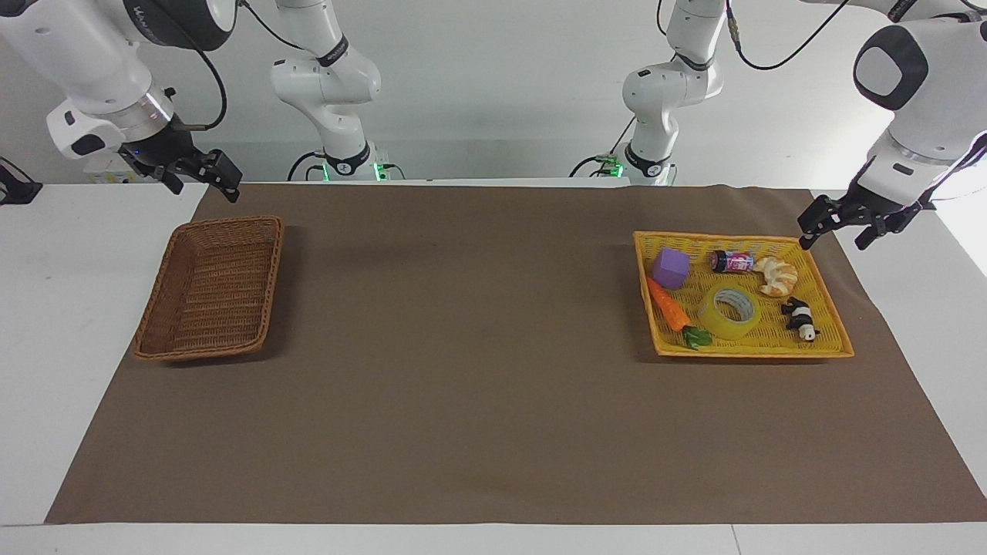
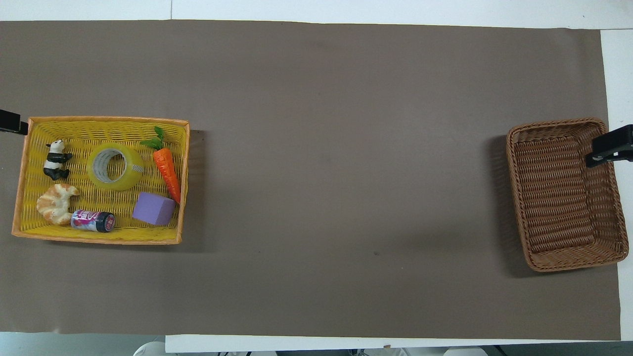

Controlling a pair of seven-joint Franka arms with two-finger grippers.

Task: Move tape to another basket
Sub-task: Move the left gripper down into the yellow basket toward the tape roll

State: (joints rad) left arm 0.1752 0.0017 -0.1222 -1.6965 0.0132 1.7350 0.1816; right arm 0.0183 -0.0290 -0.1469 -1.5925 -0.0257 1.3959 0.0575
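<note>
The tape (image 1: 729, 312) is a yellow translucent roll lying flat in the middle of a yellow mesh tray (image 1: 752, 351) at the left arm's end of the table; it also shows in the overhead view (image 2: 114, 166). The brown wicker basket (image 1: 212, 289) stands empty at the right arm's end, also seen from overhead (image 2: 559, 198). My left gripper (image 1: 834, 240) is open and empty, in the air just outside the tray's corner. My right gripper (image 1: 202, 189) is open and empty, in the air by the basket's rim.
In the tray (image 2: 99, 120) with the tape lie a purple cube (image 2: 154, 208), a toy carrot (image 2: 166, 170), a croissant (image 2: 56, 203), a small can (image 2: 92, 220) and a panda figure (image 2: 55, 159). A brown mat (image 1: 463, 347) covers the table between tray and basket.
</note>
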